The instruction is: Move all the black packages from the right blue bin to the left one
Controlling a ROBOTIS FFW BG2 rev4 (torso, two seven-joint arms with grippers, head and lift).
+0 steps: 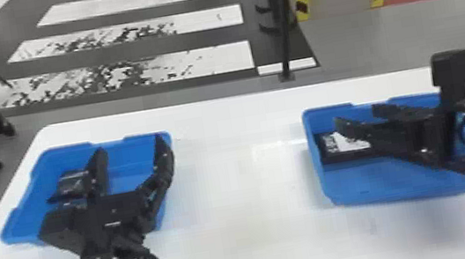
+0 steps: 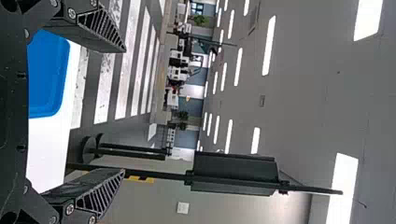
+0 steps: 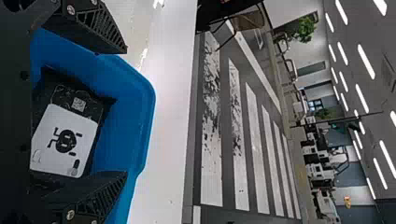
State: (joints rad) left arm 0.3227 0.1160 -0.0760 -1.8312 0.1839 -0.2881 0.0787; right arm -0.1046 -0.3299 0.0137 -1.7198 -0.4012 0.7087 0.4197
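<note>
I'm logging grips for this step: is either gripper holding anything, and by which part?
Nothing is held. The left gripper and right gripper stand open; the white-labelled package lies in the right bin.

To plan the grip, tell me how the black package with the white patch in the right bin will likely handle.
The black package may crumple a little where its dark wrapping looks creased. Its broad, flattish shape makes rolling unlikely.

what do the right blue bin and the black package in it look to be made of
The right blue bin looks like smooth moulded plastic: even colour, rounded corners, formed rim. The black package seems wrapped in thin plastic film, judging by its creased, uneven edges; what's inside can't be told.
</note>
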